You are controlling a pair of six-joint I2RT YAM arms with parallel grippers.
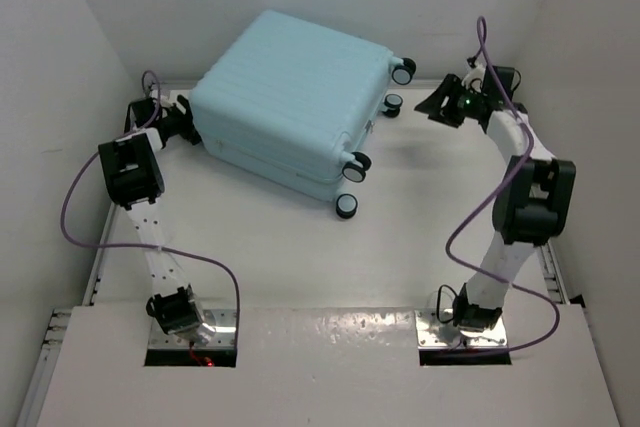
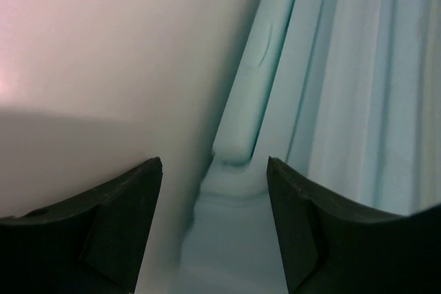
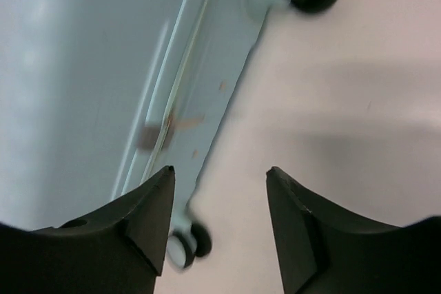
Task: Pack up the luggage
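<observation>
The luggage (image 1: 285, 107) lay closed on its broad side toward the far left of the worktop (image 1: 420, 247), its ribbed pale blue shell facing up. Its four black-and-white wheels (image 1: 358, 164) pointed toward the right side of the worktop.

The left tool (image 1: 185, 127) sat right at the left end of the case, low and close to the shell. In the left wrist view its fingers (image 2: 117, 225) were spread wide with nothing pinched between them. The end of a pale blue handle (image 2: 255, 80) showed in the gap beyond the tips, with the ribbed shell to its right. Whether either finger touched the case could not be told.

The right tool (image 1: 428, 107) hung near the far right corner, apart from the wheeled end of the luggage. Its fingers (image 3: 303, 225) were also spread and held nothing. The right wrist view looked along the seam (image 3: 176, 125) of the case, where a few brownish marks showed, with one wheel at the top of the view and another beside the left fingertip. Bare worktop filled the right half of that view.
</observation>
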